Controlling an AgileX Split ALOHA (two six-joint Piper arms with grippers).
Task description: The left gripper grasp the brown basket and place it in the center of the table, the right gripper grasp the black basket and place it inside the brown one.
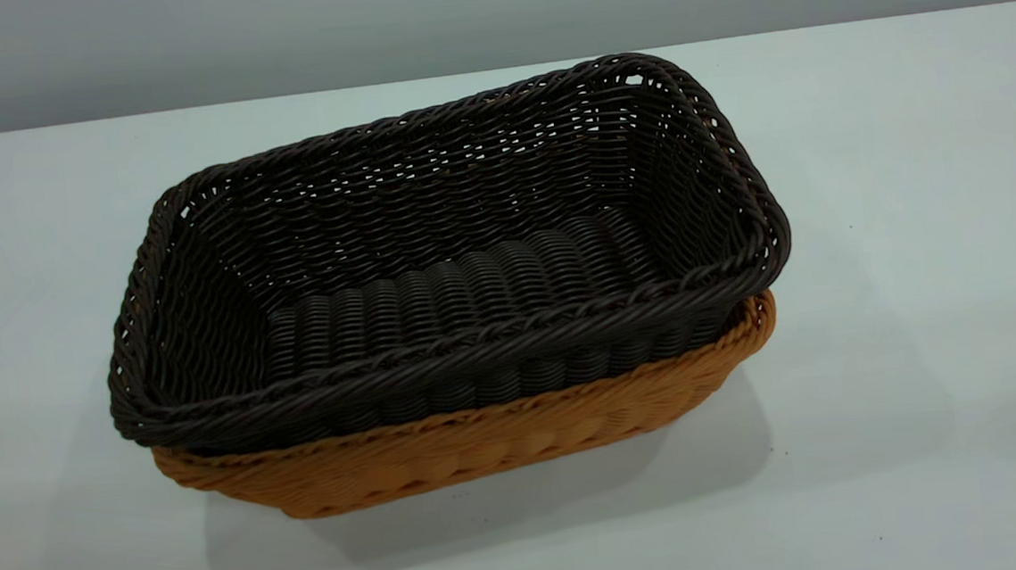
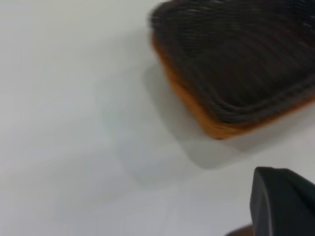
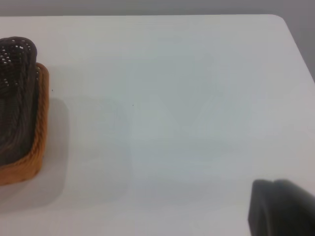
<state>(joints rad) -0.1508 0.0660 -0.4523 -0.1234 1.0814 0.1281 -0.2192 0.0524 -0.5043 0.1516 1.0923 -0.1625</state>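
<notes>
The black basket (image 1: pixel 435 263) sits nested inside the brown basket (image 1: pixel 483 443) in the middle of the white table (image 1: pixel 917 247). Its dark rim stands a little above the orange-tan rim. Neither arm shows in the exterior view. In the left wrist view the stacked baskets (image 2: pixel 236 64) lie apart from the left gripper (image 2: pixel 283 204), of which only a black corner shows. In the right wrist view the brown basket (image 3: pixel 37 123) with the black basket (image 3: pixel 15 93) in it lies far from the right gripper (image 3: pixel 281 207), also only a black corner. Neither gripper holds anything that I can see.
Bare white tabletop surrounds the baskets on all sides. The table's far edge (image 1: pixel 191 106) meets a grey wall. The right wrist view shows a rounded table corner (image 3: pixel 283 22).
</notes>
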